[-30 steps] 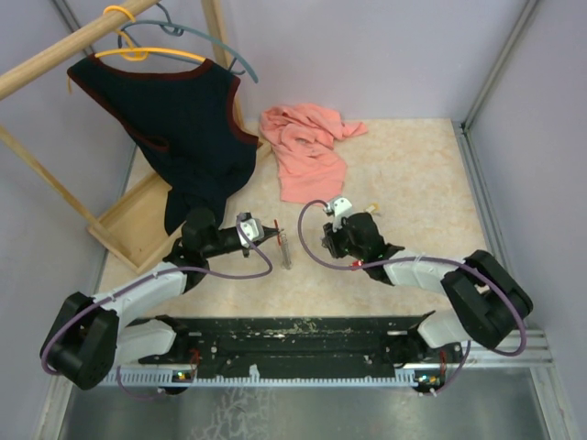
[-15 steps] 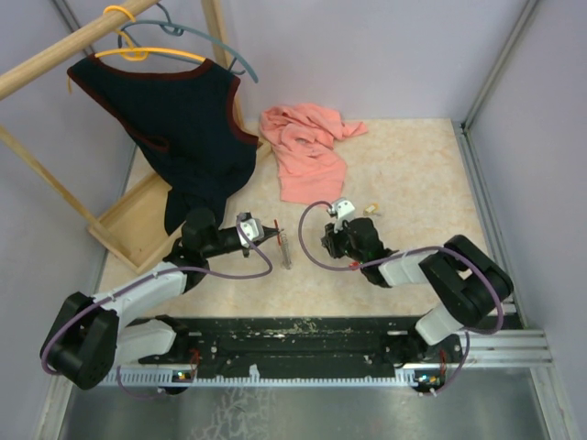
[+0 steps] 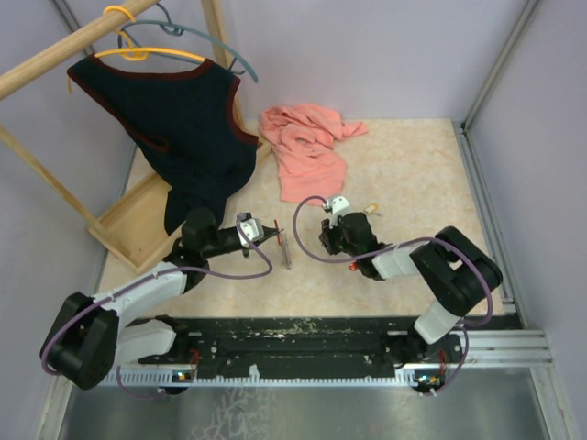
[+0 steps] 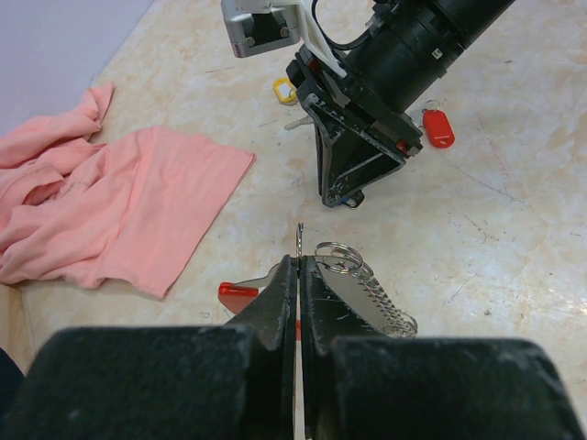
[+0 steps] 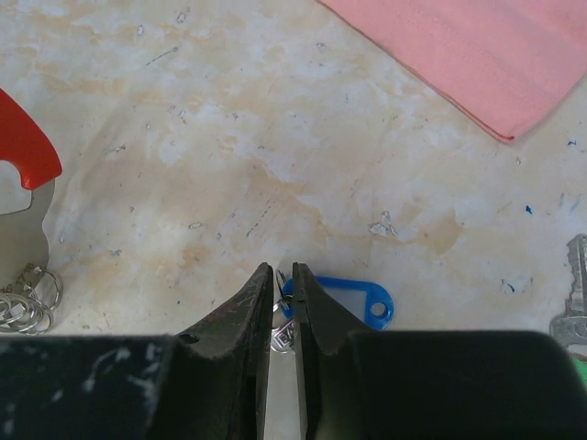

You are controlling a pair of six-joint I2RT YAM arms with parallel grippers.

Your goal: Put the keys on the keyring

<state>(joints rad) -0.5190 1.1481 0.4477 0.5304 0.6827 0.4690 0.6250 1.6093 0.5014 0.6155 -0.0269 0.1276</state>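
On my left, a dark vest hangs on the wooden rack. My left gripper is clamped tight on a thin metal edge of the keyring, raised over the table. The keyring's red side shows left of my fingers, and its grey side with small wire rings shows to the right. A pink cloth lies beyond the middle.

Just right of the keyring, my right gripper points down at the blue key. Its jaws are drawn almost together around the key's metal end, and I cannot tell whether they pinch it. The red key and green-headed key lie beside that arm, and the yellow key lies farthest right.
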